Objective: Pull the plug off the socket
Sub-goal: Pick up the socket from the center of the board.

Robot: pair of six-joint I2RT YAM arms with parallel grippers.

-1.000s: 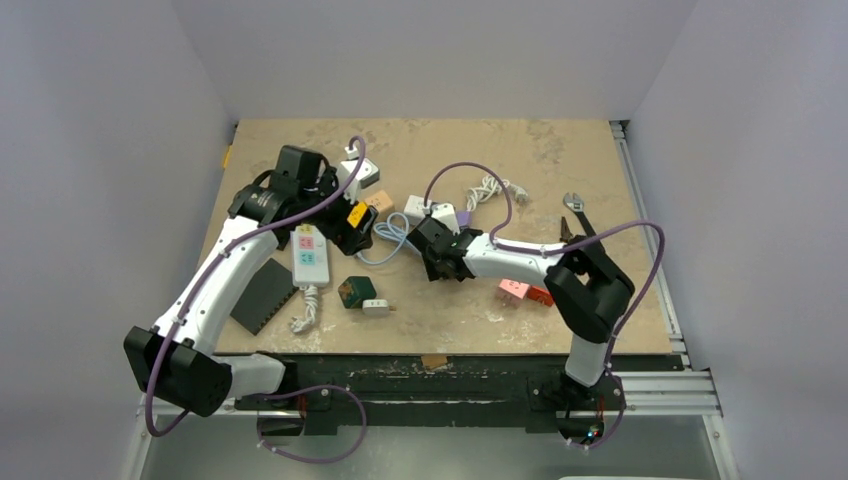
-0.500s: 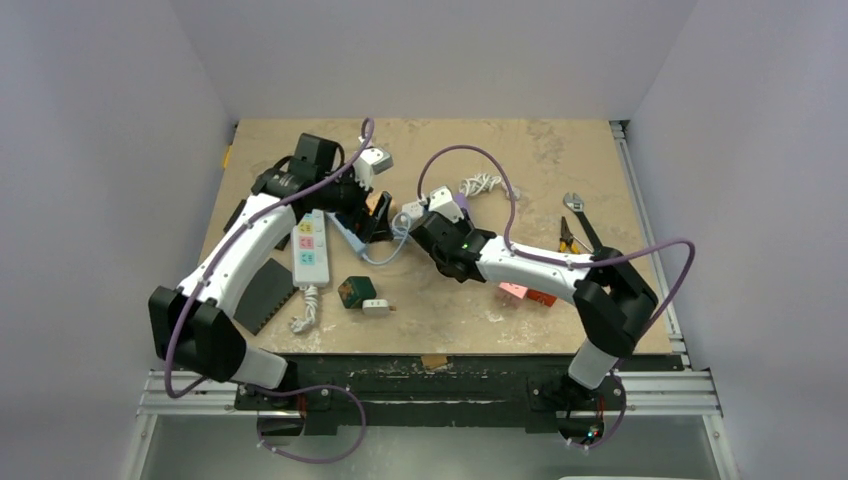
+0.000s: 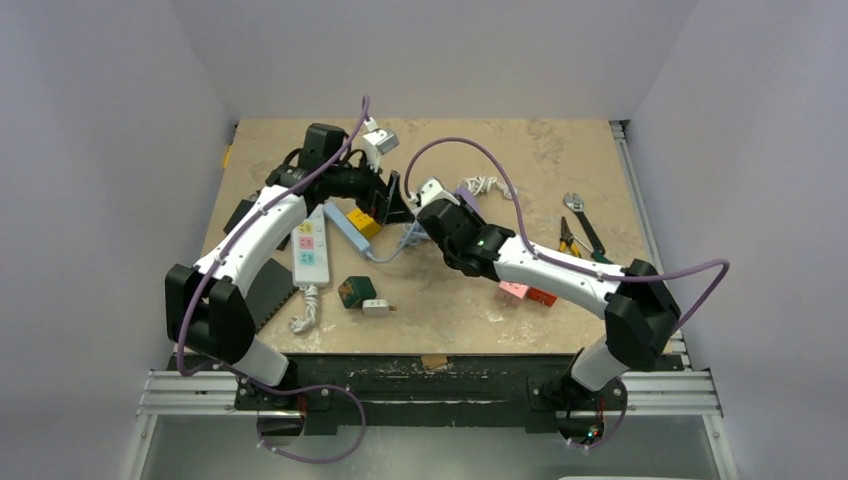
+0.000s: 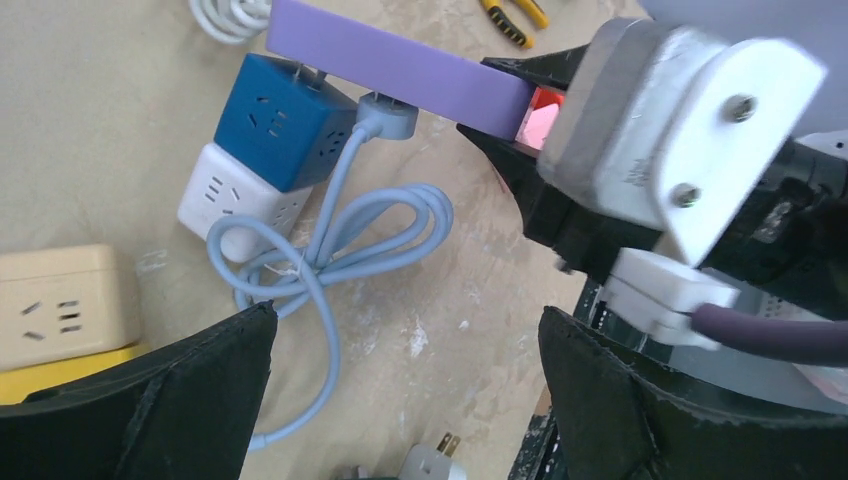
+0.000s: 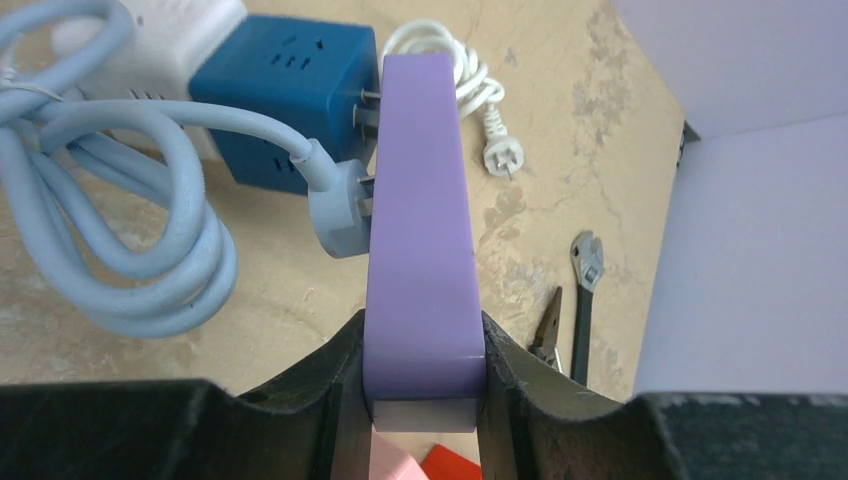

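R arm (image 3: 560,270): elbow bent at the near-R side, forearm running L and away over the tabletop (image 3: 560,160) to approx ctr. R jaws are clamped tight on the near end of the purple power strip (image 5: 420,220), 1 finger on each long side, w/ the strip pointing straight out from the R wrist cam.

The light-blue plug (image 5: 338,208) is in the strip's L face, body close against it. Its cable (image 5: 200,122) runs off into a loose coil hanging above the tabletop. Just beyond the plug, a blue cube socket (image 5: 290,85) is pinned into the same face, prongs showing in the gap. A white cube (image 5: 200,20) touches the blue 1 on its far side.

L arm (image 3: 250,240): elbow at the near-L side, forearm reaching away, wrist turned R so the L jaws face the R jaws at close range. L jaws are wide open, gripping nothing. In the L wrist cam the 2 black fingers (image 4: 160,400) frame the coil, w/ plug and strip across the top of view, past the tips. A cream socket block (image 4: 60,305) sits just beside the L finger.

Pliers (image 5: 548,335) and a wrench (image 5: 583,290) lie side by side, well apart to the R.
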